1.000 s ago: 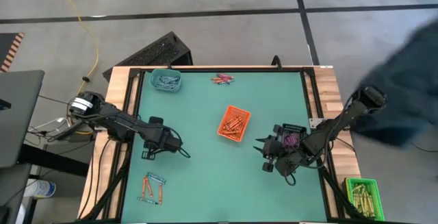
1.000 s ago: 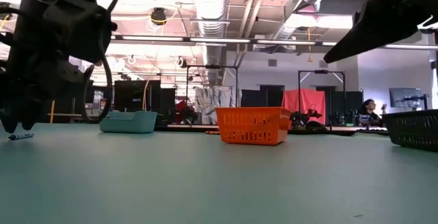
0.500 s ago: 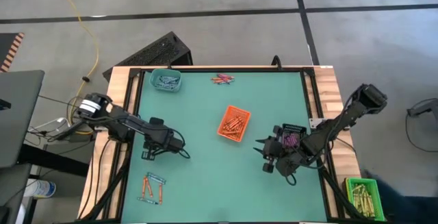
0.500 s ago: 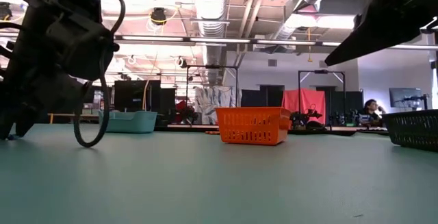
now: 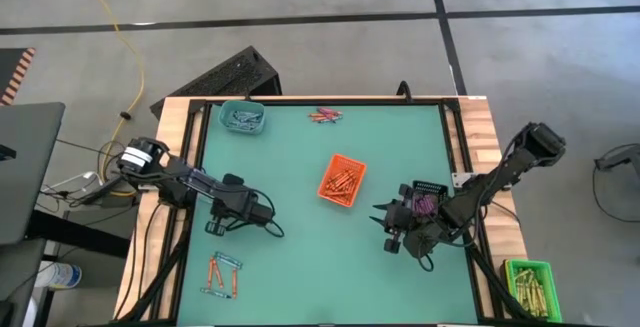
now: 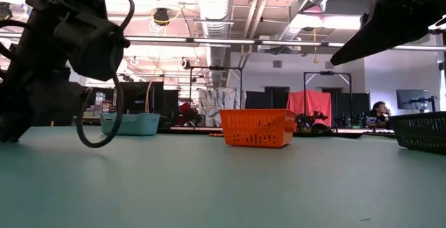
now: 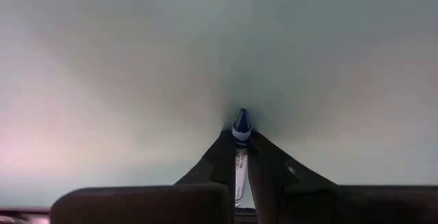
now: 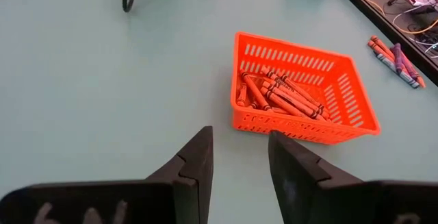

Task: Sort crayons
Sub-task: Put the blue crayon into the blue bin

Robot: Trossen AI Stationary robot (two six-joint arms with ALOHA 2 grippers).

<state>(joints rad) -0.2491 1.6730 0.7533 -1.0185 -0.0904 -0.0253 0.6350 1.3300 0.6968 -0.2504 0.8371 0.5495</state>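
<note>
My left gripper (image 5: 213, 226) is low over the green mat near the table's left side, shut on a blue crayon (image 7: 240, 125). My right gripper (image 8: 239, 166) hovers open and empty at the right. It faces the orange tray (image 5: 342, 180), which holds orange crayons. A teal tray (image 5: 242, 118) with blue-grey crayons stands at the far left. A black tray (image 5: 425, 203) with purple crayons stands beside my right arm. Loose crayons lie at the far edge (image 5: 325, 116) and at the near left (image 5: 222, 275). My left gripper pinches the blue crayon's paper-wrapped body (image 7: 240, 169) between its two fingers. The fingers slant steeply down from above and lie along the crayon. Its blue tip (image 7: 240, 121) sticks out past the fingertips toward the mat. Whether it is lifted, I cannot tell.
A green tray (image 5: 530, 285) of yellow-olive sticks stands off the mat at the near right. A black frame (image 5: 180, 117) rims the mat on the wooden table. A dark cable loop (image 6: 97, 127) hangs from my left arm down to the mat.
My left gripper has sunk toward the mat and rolled a little, coming down over the blue crayon. The crayon lay free on the mat in the low view and is now hidden behind the gripper. My right arm has kept still.
</note>
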